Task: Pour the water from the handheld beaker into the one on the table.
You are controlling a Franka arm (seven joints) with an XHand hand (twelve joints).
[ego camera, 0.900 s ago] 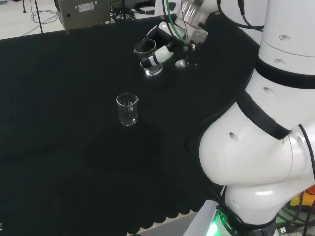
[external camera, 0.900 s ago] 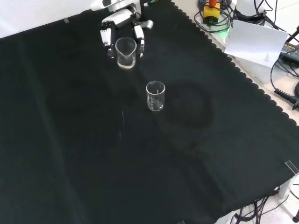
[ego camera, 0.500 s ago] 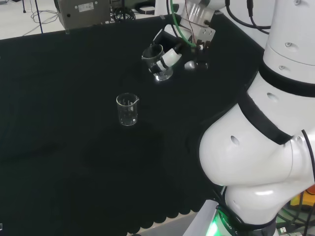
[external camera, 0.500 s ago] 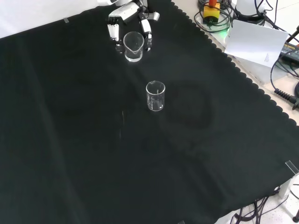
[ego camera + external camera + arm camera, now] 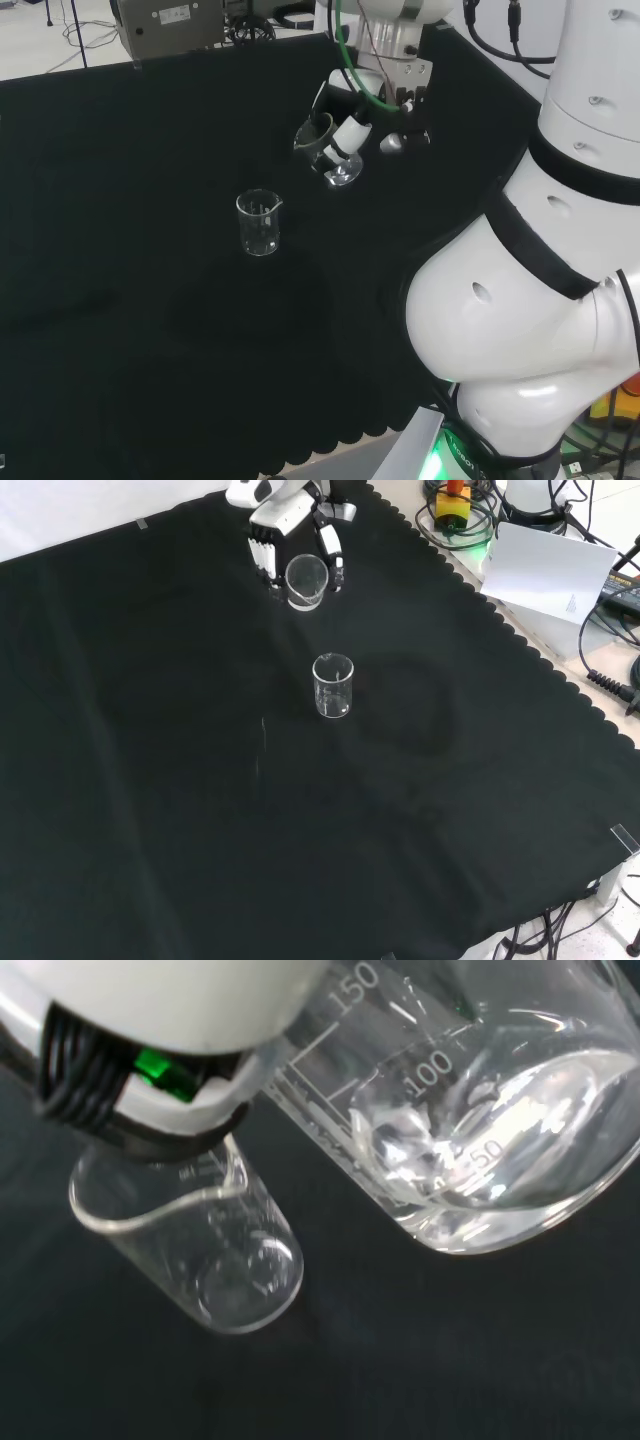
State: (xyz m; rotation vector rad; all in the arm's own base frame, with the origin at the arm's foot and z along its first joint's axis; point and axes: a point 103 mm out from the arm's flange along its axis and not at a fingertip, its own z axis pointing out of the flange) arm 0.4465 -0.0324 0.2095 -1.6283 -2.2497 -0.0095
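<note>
My hand (image 5: 345, 125) is curled round a clear glass beaker (image 5: 330, 150) held above the cloth, up and right of the table beaker in the head view. The held beaker (image 5: 480, 1110) has a little water at its bottom and is tilted. An empty clear beaker (image 5: 259, 223) stands upright on the black cloth. From the front, the hand (image 5: 285, 525) grips the held beaker (image 5: 306, 582) just beyond the standing beaker (image 5: 333, 686). Through the wrist camera, the empty beaker (image 5: 200, 1250) shows beside the held one.
The arm's big white links (image 5: 540, 250) stand at the right of the head view. A grey box (image 5: 165, 25) sits beyond the cloth's far edge. White card (image 5: 545, 570) and cables (image 5: 610, 680) lie off the cloth's scalloped edge in the front view.
The hand has carried the held beaker through the air towards the standing beaker, and the beaker is now more tilted. The table beaker has not moved.
</note>
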